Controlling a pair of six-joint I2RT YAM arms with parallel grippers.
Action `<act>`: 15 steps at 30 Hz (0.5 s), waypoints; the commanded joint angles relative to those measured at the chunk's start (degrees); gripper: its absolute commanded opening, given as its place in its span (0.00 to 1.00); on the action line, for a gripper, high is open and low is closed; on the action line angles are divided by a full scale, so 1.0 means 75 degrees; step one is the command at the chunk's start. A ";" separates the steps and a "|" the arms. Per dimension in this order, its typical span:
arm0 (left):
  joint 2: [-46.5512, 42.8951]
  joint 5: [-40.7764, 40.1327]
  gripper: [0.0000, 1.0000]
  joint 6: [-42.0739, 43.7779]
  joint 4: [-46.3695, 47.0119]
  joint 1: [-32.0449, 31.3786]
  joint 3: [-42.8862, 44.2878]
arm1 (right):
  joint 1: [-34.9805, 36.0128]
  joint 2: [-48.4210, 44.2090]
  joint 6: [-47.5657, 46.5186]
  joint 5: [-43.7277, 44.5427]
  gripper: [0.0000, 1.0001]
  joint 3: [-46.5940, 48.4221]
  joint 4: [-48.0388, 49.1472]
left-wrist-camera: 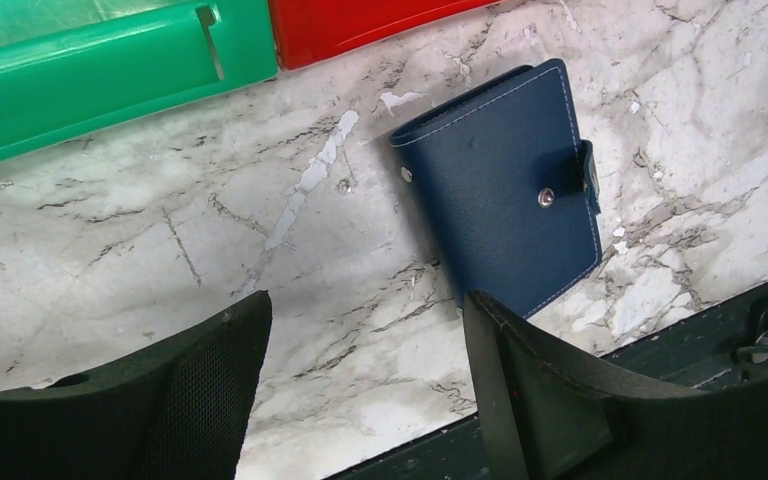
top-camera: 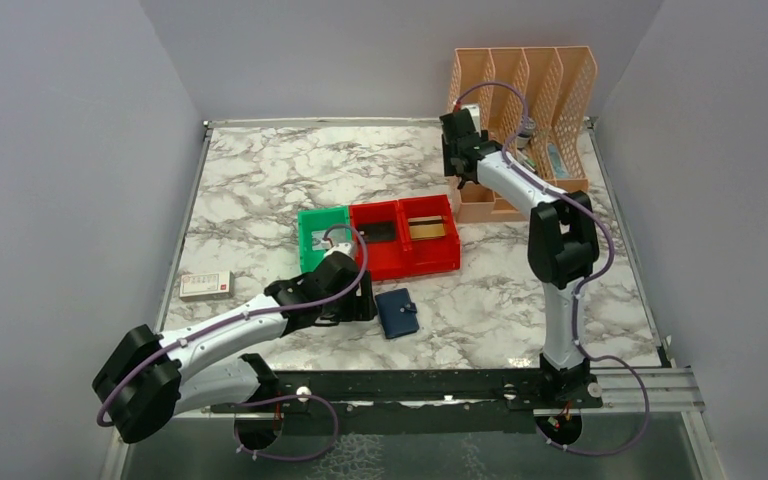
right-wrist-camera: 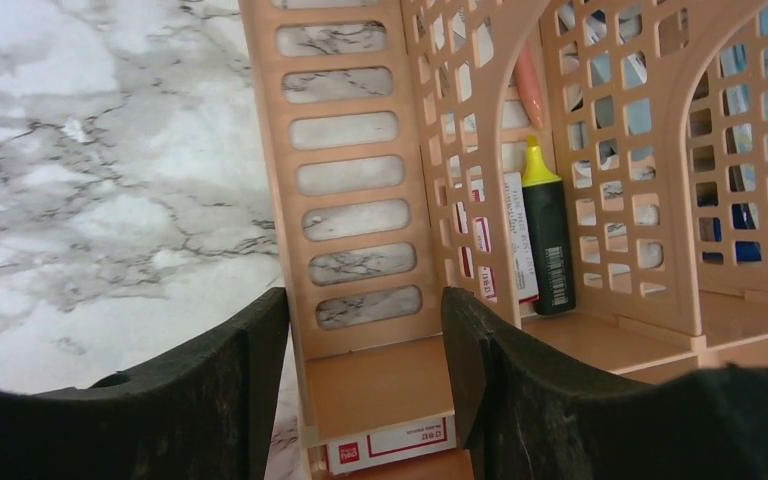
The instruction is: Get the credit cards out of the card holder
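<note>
The card holder (top-camera: 397, 313) is a small dark navy wallet, its snap strap undone, lying flat on the marble table in front of the red bins. In the left wrist view it (left-wrist-camera: 505, 190) lies just beyond my right finger. My left gripper (top-camera: 360, 305) (left-wrist-camera: 365, 345) is open and empty, low over the table just left of the card holder. My right gripper (top-camera: 463, 180) (right-wrist-camera: 365, 340) is open and empty, far off at the back right, over the front of the peach file rack (top-camera: 520, 120). Flat card-like pieces show in the red bins.
A green bin (top-camera: 323, 238) and two red bins (top-camera: 405, 236) stand in a row behind the card holder. A small white box (top-camera: 205, 285) lies at the left. The file rack (right-wrist-camera: 360, 200) holds a yellow highlighter (right-wrist-camera: 547, 235) and other items. The table's near edge is a dark rail (top-camera: 430, 385).
</note>
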 commanded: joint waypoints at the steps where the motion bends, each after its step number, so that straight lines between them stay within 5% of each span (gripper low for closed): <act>1: 0.0165 -0.0160 0.73 0.0162 -0.0075 -0.0019 0.0306 | -0.0602 -0.0215 -0.0130 0.0714 0.57 -0.0490 0.0327; 8: 0.0262 -0.0160 0.73 0.0214 -0.0076 -0.0016 0.0378 | -0.0952 -0.0419 -0.0005 0.0244 0.57 -0.0502 0.0007; 15: 0.0285 -0.0245 0.74 0.0188 -0.0087 -0.0009 0.0438 | -0.0952 -0.1715 0.0449 -0.2135 0.57 -0.0922 -0.0097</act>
